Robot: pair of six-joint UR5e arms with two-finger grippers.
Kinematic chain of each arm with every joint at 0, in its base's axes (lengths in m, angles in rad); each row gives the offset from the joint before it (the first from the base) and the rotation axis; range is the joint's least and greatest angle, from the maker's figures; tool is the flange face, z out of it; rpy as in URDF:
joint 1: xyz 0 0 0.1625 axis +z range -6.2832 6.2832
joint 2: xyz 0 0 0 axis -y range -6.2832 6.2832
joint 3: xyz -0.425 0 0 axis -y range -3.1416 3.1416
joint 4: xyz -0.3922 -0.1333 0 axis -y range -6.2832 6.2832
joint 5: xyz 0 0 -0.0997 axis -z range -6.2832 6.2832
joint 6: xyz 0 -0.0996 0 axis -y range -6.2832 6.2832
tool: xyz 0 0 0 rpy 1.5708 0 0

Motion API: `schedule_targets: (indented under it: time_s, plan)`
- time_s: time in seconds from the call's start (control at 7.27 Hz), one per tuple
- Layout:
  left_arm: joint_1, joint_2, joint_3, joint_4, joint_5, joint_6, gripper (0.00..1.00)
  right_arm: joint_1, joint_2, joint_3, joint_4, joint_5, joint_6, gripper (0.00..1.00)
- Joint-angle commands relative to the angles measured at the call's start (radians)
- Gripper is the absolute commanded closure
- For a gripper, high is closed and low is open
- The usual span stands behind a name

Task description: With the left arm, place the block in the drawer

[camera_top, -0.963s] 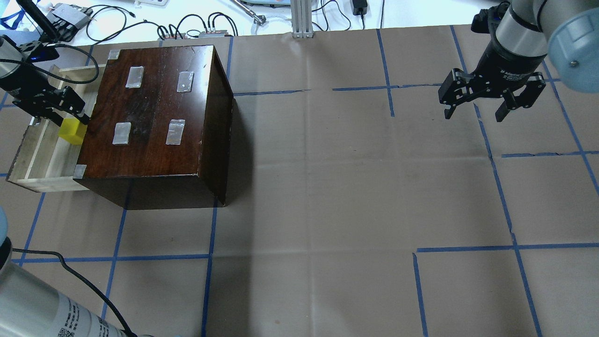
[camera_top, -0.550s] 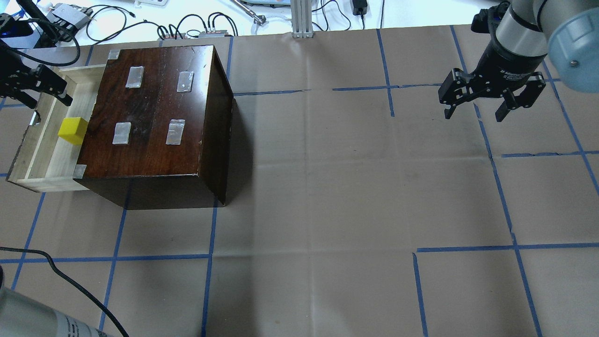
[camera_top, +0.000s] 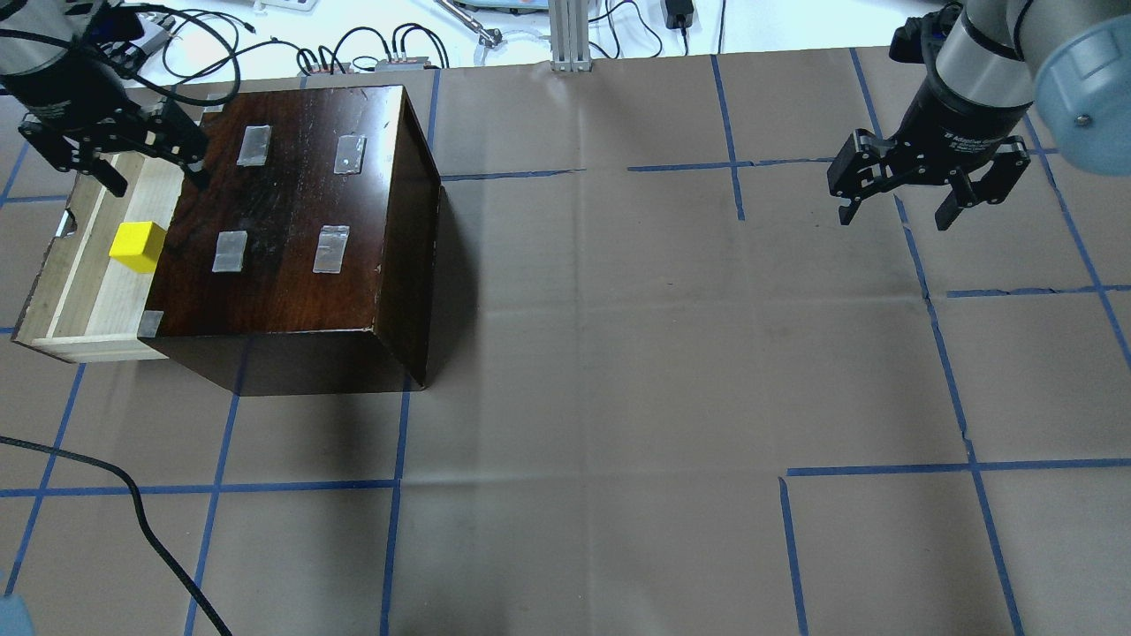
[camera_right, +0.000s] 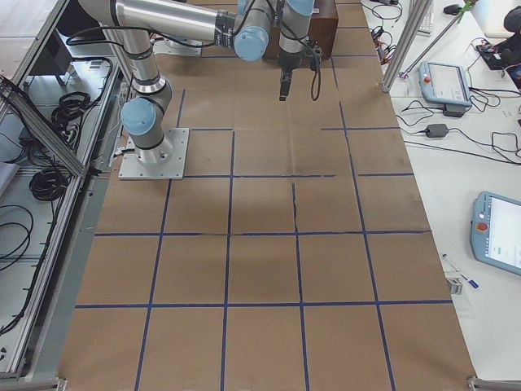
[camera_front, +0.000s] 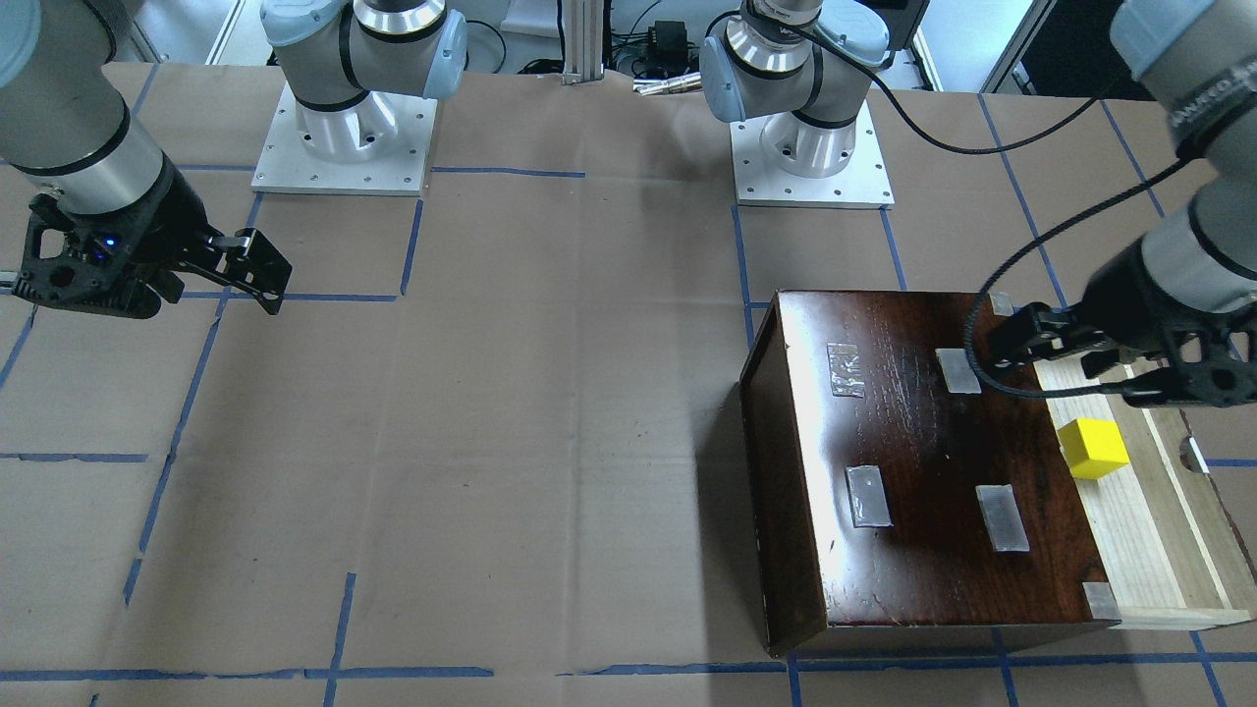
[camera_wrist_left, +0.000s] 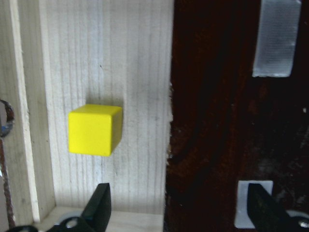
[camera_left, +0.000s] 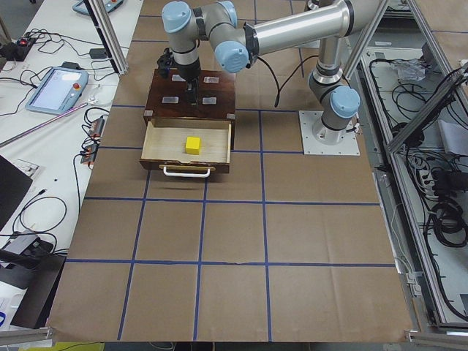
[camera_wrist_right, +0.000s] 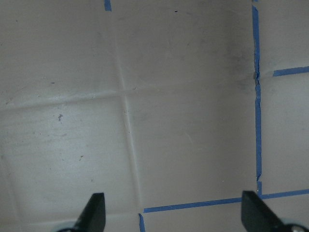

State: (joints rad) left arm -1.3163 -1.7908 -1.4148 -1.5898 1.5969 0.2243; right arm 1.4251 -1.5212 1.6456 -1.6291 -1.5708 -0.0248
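Table (camera_top: 618, 353) covered in brown paper, blue tape lines (camera_top: 967, 442) marking a grid, dark wooden box (camera_top: 292, 203) standing at the robot's left end, left arm's base plate (camera_front: 864, 187), right arm's base plate (camera_front: 285, 177) on the robot's edge.

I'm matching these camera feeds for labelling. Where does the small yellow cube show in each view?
Front-facing: small yellow cube at right, in the pale wooden drawer.
Overhead: far left.
Exterior left: upper centre-left.
Exterior right: not visible.
Left wrist: left of centre.
Right wrist: not in view.
Shared landmark: the glossy dark brown wooden box with tape patches, just beside the cube.
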Motion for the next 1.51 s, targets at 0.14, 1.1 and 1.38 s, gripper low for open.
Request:
schedule_targets:
  time_s: [0.14,1.1,1.38]
  plan:
    - [-0.248,0.013,-0.004,-0.021,0.003,-0.255,0.01,0.000,-0.001,0.000,0.000,0.000,0.000,0.00]
    - [-0.261,0.064,-0.073,-0.010,0.001,-0.255,0.01,0.000,-0.001,0.000,0.000,0.000,-0.001,0.00]
    - [-0.256,0.062,-0.075,-0.007,0.001,-0.255,0.01,0.000,-0.001,0.000,0.000,0.000,-0.001,0.00]
